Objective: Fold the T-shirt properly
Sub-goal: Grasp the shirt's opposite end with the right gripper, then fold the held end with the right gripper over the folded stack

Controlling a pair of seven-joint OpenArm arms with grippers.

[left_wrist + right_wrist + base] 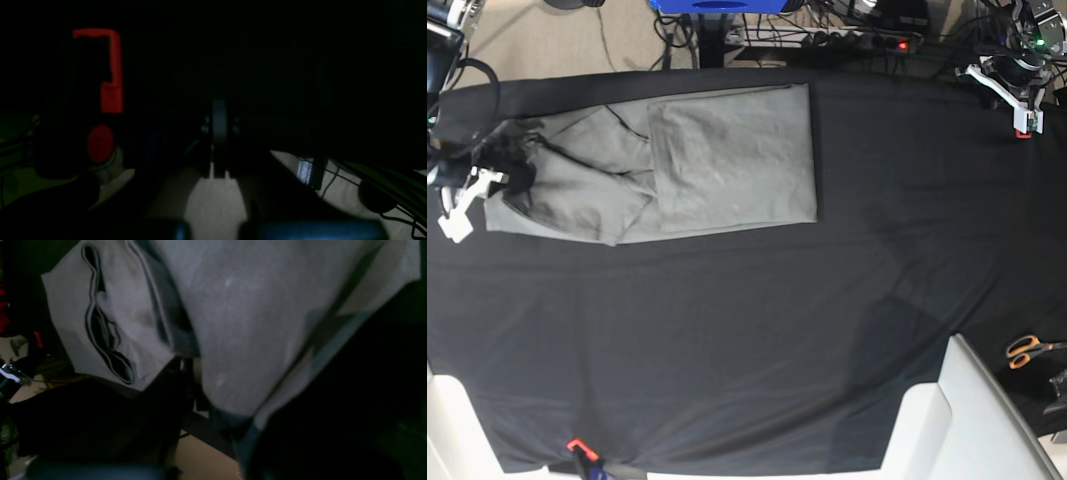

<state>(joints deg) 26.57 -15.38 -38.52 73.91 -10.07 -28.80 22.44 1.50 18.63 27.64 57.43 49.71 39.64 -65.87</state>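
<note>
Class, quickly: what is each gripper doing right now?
Left gripper: shut, holding nothing, parked away from the T-shirt.
Right gripper: shut on the T-shirt's edge.

A large black cloth (747, 330) covers the table. Beyond its far edge, beige floor (557, 40) with tangled cables. Orange-handled scissors (1025, 351) lie near a white panel (987, 420).

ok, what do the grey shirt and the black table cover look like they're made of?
T-shirt: soft matte knit, likely cotton jersey; it creases limply, and the right wrist view shows a fine weave and stitched hems. Black cloth: thin matte woven fabric, fibre unclear; it drapes over the table with shallow wrinkles and no sheen.
</note>
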